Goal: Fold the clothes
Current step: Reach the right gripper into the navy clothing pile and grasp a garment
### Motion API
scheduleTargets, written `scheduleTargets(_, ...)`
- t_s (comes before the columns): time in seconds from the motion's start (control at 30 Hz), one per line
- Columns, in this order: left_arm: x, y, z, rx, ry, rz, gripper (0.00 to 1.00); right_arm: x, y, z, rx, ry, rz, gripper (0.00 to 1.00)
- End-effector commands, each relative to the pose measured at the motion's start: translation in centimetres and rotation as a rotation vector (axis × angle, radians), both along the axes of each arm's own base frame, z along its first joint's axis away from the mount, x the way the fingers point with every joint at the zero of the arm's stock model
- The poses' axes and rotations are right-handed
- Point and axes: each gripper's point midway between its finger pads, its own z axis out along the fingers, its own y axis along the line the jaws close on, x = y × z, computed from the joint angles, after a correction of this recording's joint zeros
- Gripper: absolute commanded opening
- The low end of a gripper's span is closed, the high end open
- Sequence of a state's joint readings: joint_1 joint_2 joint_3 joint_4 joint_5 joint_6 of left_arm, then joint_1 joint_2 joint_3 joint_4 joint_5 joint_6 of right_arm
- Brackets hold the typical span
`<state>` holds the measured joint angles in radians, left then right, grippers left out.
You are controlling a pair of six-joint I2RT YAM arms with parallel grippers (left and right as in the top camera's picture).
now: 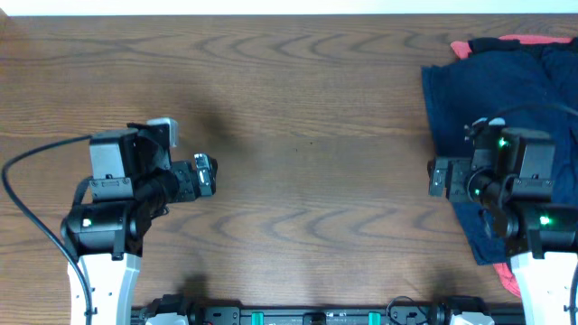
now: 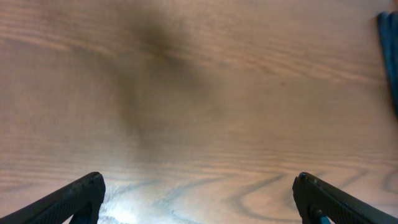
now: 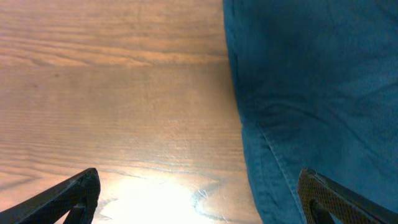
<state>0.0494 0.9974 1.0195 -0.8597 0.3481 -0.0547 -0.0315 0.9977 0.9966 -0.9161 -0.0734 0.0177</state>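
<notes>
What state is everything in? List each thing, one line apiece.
left gripper: open, empty, over the table.
right gripper: open, empty, above the navy garment's edge.
navy garment: unfolded, rumpled, lying on the table.
coral-red garment: mostly buried under the navy garment.

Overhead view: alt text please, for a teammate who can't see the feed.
A pile of navy clothes lies unfolded at the right edge of a wooden table, a coral-red piece showing at its far edge. The right end effector is at the pile's left edge; the left end effector is over bare wood on the left.
</notes>
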Motion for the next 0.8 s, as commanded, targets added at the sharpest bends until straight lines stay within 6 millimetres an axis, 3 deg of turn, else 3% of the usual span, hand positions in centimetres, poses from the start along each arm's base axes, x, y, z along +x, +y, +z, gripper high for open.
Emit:
scheduleTargets(0.0,0.0,-0.7,1.2,-0.035,-0.019,-0.015,0.98,0.4,0.4,1.2,0.018,-0.023,0.005,0.99)
scheduleTargets(0.1,0.0,-0.7,1.3,-0.035,-0.020,-0.015,0.98,0.0,-1.8,0.3,-0.035,0.021,-0.140,1.00)
scheduleTargets(0.2,-0.1,-0.7,1.3,-0.035,-0.019,-0.015,0.98,-2.2,-5.5,-1.9,-0.143,0.160,-0.382,0.96)
scheduleTargets(0.27,-0.1,-0.7,1.3,-0.035,-0.019,-0.015,0.98,-3.6,-6.5,-3.3,-0.173,0.251,-0.485,0.96)
scheduleTargets(0.53,0.0,-0.7,1.3,-0.035,-0.020,-0.015,0.98,-5.4,-6.7,-8.8,-0.236,0.560,-0.526,0.92)
scheduleTargets(0.77,0.0,-0.7,1.3,-0.035,-0.020,-0.015,0.98,-6.2,-7.9,-12.0,-0.314,0.685,-0.617,0.92)
